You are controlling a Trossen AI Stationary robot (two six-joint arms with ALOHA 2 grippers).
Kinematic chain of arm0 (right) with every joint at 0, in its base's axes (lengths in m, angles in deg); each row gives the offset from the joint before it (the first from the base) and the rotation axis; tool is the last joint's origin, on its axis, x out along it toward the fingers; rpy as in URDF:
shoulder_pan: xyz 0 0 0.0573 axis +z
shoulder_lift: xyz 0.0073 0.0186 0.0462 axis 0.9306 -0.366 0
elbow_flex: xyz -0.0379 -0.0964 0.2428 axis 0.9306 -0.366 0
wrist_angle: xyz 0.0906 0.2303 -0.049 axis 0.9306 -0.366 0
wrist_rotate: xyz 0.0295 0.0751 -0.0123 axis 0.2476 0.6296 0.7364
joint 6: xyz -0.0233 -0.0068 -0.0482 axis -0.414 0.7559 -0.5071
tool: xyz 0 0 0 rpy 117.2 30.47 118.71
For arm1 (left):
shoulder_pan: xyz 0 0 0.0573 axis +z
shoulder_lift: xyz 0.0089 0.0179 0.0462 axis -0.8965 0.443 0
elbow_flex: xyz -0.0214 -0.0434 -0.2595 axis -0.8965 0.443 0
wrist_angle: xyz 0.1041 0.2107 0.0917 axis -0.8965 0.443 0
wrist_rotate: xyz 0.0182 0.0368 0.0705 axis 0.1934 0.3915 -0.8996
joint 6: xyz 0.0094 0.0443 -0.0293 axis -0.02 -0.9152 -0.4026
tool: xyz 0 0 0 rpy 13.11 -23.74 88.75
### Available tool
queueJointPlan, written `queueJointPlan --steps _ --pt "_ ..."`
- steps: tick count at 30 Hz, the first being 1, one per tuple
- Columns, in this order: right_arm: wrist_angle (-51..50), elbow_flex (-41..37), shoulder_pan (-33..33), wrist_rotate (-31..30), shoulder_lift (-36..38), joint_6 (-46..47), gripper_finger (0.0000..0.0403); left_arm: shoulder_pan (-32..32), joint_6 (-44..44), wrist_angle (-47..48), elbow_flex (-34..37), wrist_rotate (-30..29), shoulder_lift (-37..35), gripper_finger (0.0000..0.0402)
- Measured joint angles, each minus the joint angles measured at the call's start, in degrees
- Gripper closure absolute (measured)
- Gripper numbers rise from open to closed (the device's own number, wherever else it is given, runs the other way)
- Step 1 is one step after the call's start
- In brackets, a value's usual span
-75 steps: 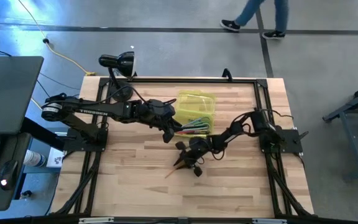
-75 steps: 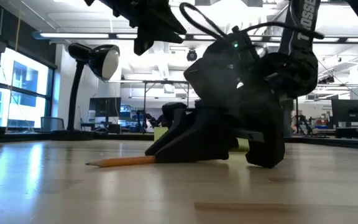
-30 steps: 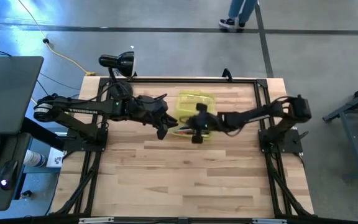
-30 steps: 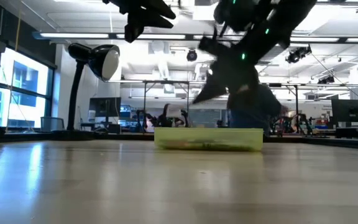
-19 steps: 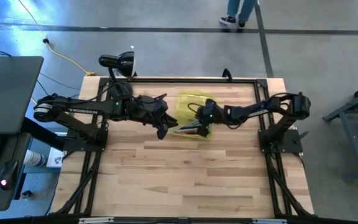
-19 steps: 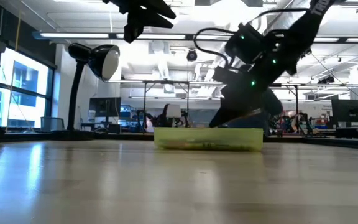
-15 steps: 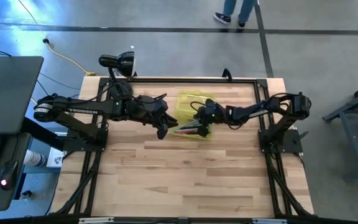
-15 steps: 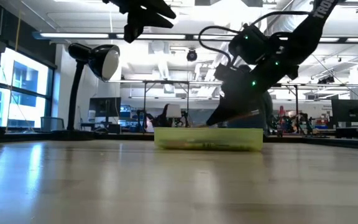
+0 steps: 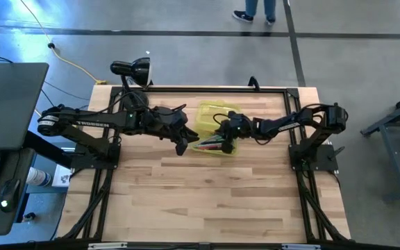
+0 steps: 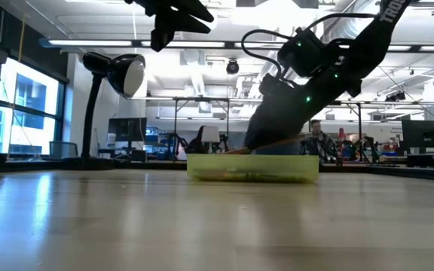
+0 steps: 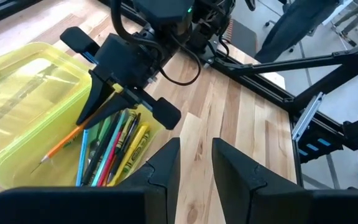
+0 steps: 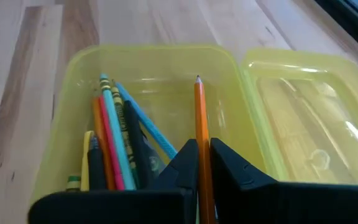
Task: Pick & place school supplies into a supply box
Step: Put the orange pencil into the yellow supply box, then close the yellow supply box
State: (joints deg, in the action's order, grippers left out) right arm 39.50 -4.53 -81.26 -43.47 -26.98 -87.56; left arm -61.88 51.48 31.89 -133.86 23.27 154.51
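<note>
The supply box [image 9: 216, 132] is a translucent yellow-green case on the table's far middle, its lid [image 12: 309, 118] lying open beside the tray. Several pens and pencils [image 12: 114, 146] lie in the tray [image 11: 17, 162]. My right gripper [image 9: 222, 135] hangs over the tray, shut on an orange pencil [image 12: 199, 118], and also shows in the low view [image 10: 266, 137]. My left gripper [image 9: 181, 147] waits open, raised above the table just left of the box [image 11: 196, 163]. My right gripper pinches the orange pencil between its two fingers [image 12: 225, 163], well back from the sharpened tip [image 12: 197, 79]. The pencil runs forward along the fingers. It slants down from the table's right side into the tray [image 11: 73, 138]; I cannot tell whether the tip touches the tray floor.
A black desk lamp [image 9: 130, 69] stands at the table's far left corner [image 10: 119, 71]. Bare wood [image 9: 207, 201] stretches across the near half. Black frame rails [image 9: 283, 89] run along the far and side edges. A person's legs [image 9: 255, 10] show on the floor beyond.
My right gripper has risen and moved over the box, far toward the far edge, carrying the orange pencil. It has tipped so the pencil's point slants down into the tray.
</note>
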Motion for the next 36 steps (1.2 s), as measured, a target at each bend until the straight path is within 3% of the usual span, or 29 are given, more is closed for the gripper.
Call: queueJointPlan --steps 7,16,21,28,36 --pt "0.3 0.0 0.0 -0.9 0.0 -4.6 0.0380 0.0 0.0 0.0 0.0 0.0 0.0 0.0279" --pt "0.8 0.0 1.6 -1.9 0.0 -3.8 0.0286 0.0 0.0 0.0 0.0 0.0 0.0 0.0279" --pt "4.7 0.0 2.0 -2.2 0.0 1.4 0.0260 0.0 0.0 0.0 0.0 0.0 0.0 0.0279" --pt "5.0 0.0 1.6 -9.0 3.4 3.1 0.0261 0.0 0.0 0.1 0.0 0.0 0.0 0.0279" --pt "-7.7 0.1 -0.9 -17.0 12.1 4.8 0.0277 0.0 -0.2 -0.1 0.0 0.0 0.0 0.0279"
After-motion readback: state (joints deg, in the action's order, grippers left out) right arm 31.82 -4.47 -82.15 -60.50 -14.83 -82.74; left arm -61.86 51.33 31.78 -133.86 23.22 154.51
